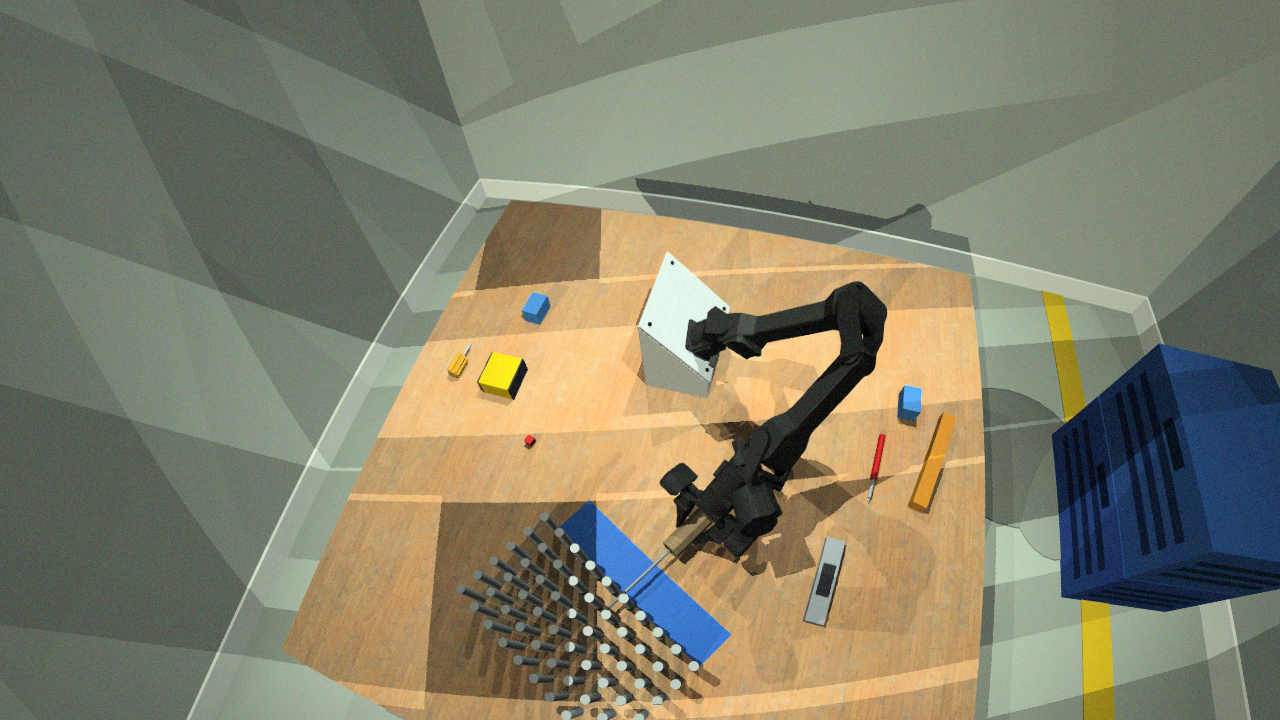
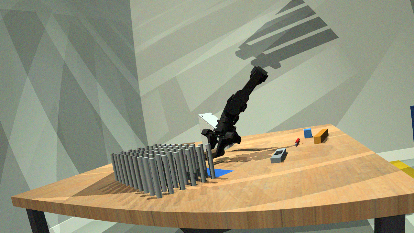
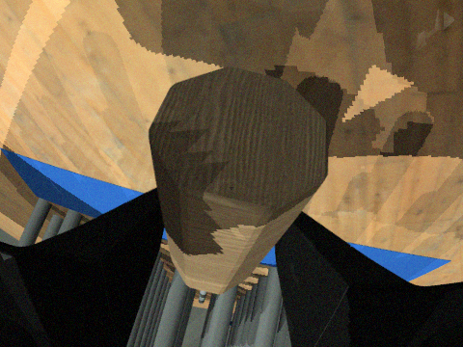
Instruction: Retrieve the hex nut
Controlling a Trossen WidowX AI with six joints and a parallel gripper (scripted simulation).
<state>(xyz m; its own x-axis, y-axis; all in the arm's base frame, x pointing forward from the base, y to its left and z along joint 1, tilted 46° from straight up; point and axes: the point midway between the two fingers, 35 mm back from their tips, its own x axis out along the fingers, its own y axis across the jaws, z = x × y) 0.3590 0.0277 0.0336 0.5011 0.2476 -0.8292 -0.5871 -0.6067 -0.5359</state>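
Note:
My gripper is shut on the wooden handle of a thin-shafted tool. The wooden handle lies between the fingers, above the table behind the taped strip. The metal shaft slants across the blue taped strip to the front rows of the spacer field. Its tip is hidden among the spacers. The grey metal spacers stand in close rows and look upright. I cannot make out the hex nut for certain.
A block with a sloped pale top stands beyond the gripper, near the arm's base. A grey block, a red tool, an orange bar and a blue block lie to the right. A yellow block lies left.

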